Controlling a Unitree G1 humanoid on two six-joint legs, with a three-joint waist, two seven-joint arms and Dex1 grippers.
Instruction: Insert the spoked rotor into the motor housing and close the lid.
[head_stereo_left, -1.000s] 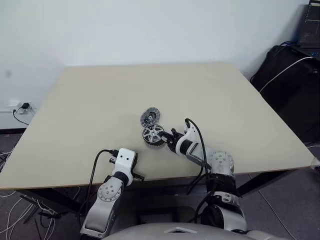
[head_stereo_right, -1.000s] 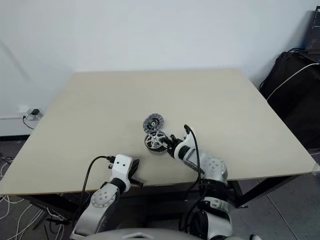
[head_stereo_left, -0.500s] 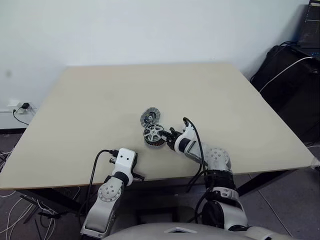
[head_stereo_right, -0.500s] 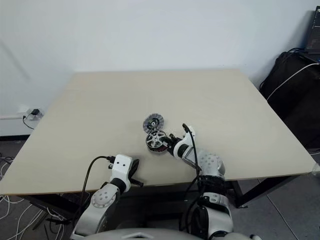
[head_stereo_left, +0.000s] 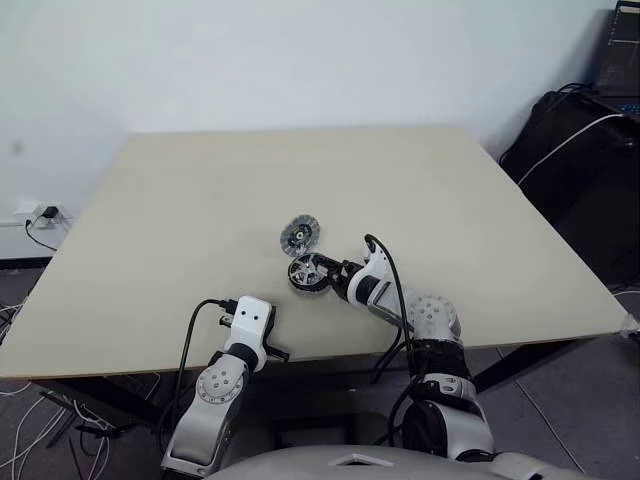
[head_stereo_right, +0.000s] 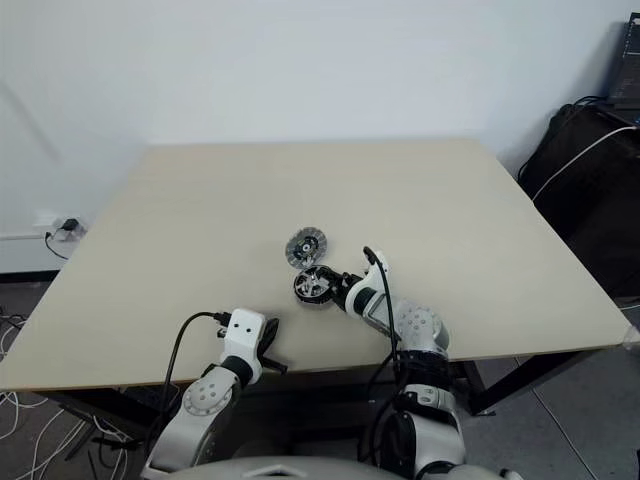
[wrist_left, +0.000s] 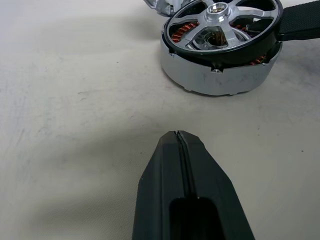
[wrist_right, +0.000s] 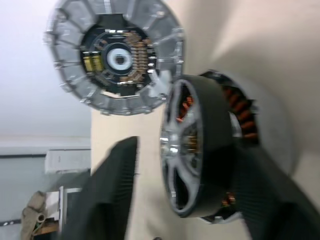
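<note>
Right gripper (head_stereo_left: 338, 277) sits at three o'clock of the spoked rotor (head_stereo_left: 306, 271), fingers spread, seemingly letting it settle into the motor housing (head_stereo_left: 308, 285); the lid (head_stereo_left: 299, 233) waits at twelve o'clock.

From the left wrist, the left gripper (wrist_left: 179, 136) is pressed together, idle on the table (wrist_left: 75, 90).

From the right wrist, open fingers (wrist_right: 112, 190) flank the rotor.
</note>
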